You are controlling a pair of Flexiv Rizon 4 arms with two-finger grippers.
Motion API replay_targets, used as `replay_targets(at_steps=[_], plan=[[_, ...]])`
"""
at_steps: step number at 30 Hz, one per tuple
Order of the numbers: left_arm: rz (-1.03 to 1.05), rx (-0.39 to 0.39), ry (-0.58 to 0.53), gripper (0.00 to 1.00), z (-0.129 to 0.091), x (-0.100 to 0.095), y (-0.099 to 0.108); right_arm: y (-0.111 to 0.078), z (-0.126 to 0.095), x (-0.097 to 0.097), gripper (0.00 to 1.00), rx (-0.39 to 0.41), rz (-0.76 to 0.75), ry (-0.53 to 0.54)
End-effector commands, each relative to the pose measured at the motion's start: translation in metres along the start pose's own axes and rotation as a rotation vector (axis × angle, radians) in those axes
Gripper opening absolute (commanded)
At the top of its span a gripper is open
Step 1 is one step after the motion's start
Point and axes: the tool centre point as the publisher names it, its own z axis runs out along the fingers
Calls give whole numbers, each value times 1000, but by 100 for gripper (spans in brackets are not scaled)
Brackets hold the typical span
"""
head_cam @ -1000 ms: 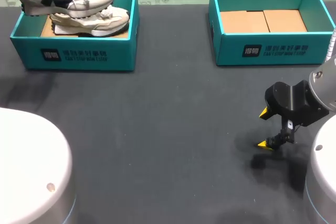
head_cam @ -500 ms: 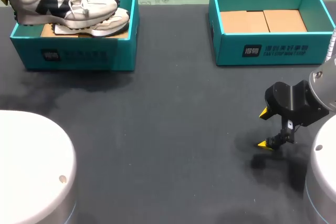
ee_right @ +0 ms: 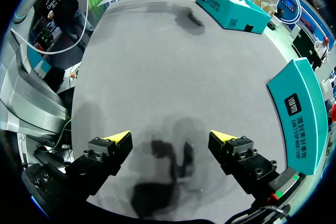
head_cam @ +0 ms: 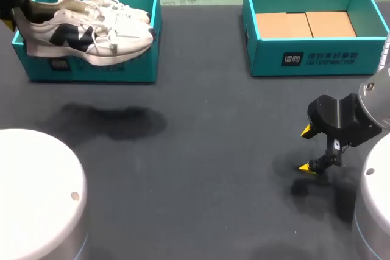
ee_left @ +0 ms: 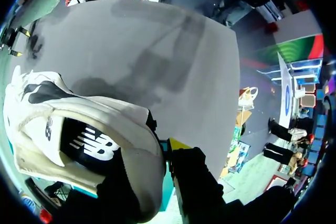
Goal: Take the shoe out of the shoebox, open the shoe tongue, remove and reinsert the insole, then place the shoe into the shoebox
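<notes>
- Up at ten o'clock on the dark grey worktop [head_cam: 201, 150], my left tool [ee_left: 167, 150] is clamped on the heel of the white-and-navy lace-up sneaker [head_cam: 91, 35].
- From the left wrist, only one yellow fingertip [ee_left: 178, 144] shows, just outside the heel collar. The other is hidden by the shoe.
- That sneaker hangs in the air, with its heel toward nine o'clock and its toe toward three o'clock, lying roughly level. From the head camera it overlaps the front wall of the teal cardboard shoebox [head_cam: 91, 70].
- A soft dark shadow [head_cam: 116, 120] of the sneaker lies on the worktop, on the six o'clock side of that shoebox and apart from it.
- The left wrist camera looks into the sneaker's opening, where a black lining with white print [ee_left: 89, 142] sits under the white padded collar.
- A second white sneaker [head_cam: 125, 11] rests inside the same shoebox, on the twelve o'clock side of the held one, with its toe also toward three o'clock.
- Well apart, at one o'clock on the worktop, stands a second teal shoebox [head_cam: 317, 59]. Two tan cardboard flaps [head_cam: 304, 24] lie flat on its floor.
- My right tool [head_cam: 308, 148] hovers over the worktop at four o'clock. Its two yellow-tipped fingers are spread wide with nothing between them, and its own shadow lies just beneath.
- The white rounded arm bases sit at seven o'clock [head_cam: 36, 199] and five o'clock [head_cam: 375, 211].
</notes>
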Motion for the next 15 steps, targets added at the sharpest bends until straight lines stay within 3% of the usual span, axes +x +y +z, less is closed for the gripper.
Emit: replay_targets(at_steps=[1,5,11,15], plan=[[1,-123,-6,0,-1,3,-13,0,0,2,100,1,0,-3],[1,-123,-6,0,-1,3,-13,0,0,2,100,1,0,-3],[74,-119,51,0,16,-35,-68,0,0,2,100,1,0,-3],[98,-96,66,0,15,-56,-88,0,0,2,100,1,0,-3]])
